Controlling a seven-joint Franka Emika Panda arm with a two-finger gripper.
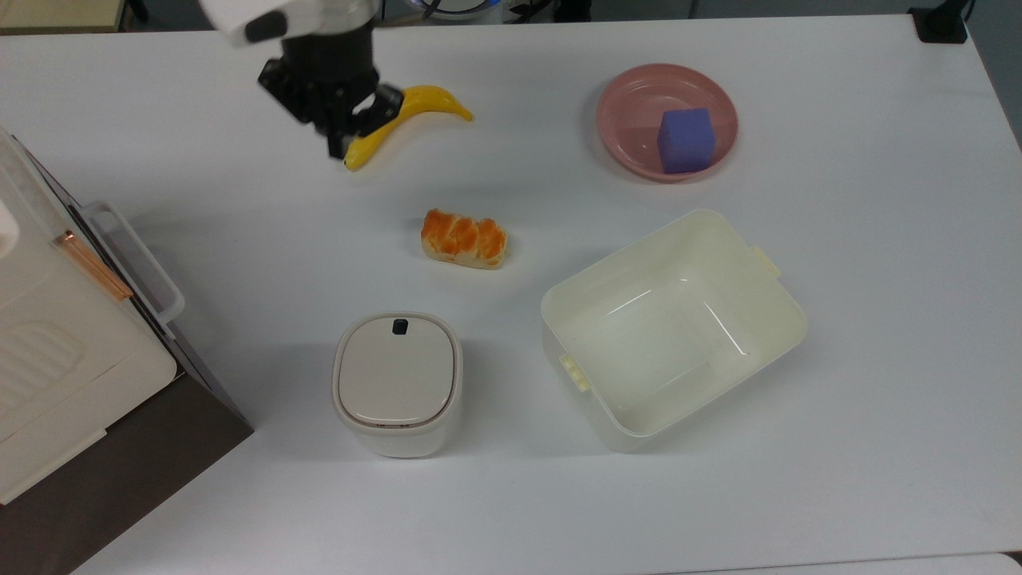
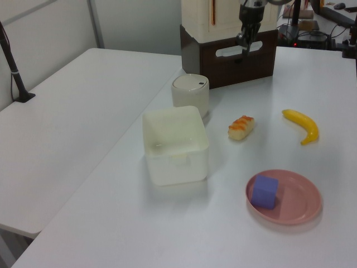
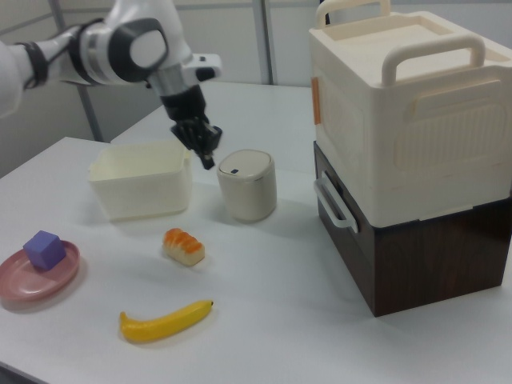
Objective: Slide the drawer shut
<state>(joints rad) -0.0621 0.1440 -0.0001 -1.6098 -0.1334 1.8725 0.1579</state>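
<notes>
We see the black two-finger gripper point(image 1: 343, 140) raised above the white table point(image 1: 838, 319), overlapping the yellow banana point(image 1: 435, 100) in the top view, holding nothing; its fingers are almost fully together. The drawer with dark brown front panel and white loop handle point(image 3: 334, 205) sits pushed into the dark brown cabinet point(image 3: 424, 256) at the top view's left, well apart from the gripper. Nearer lies the orange-topped bread roll point(image 1: 464, 238).

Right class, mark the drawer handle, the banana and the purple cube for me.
drawer handle point(image 3: 334, 205), right view, middle of the white loop
banana point(image 3: 166, 322), right view, middle of its body
purple cube point(image 1: 685, 140), top view, top face
</notes>
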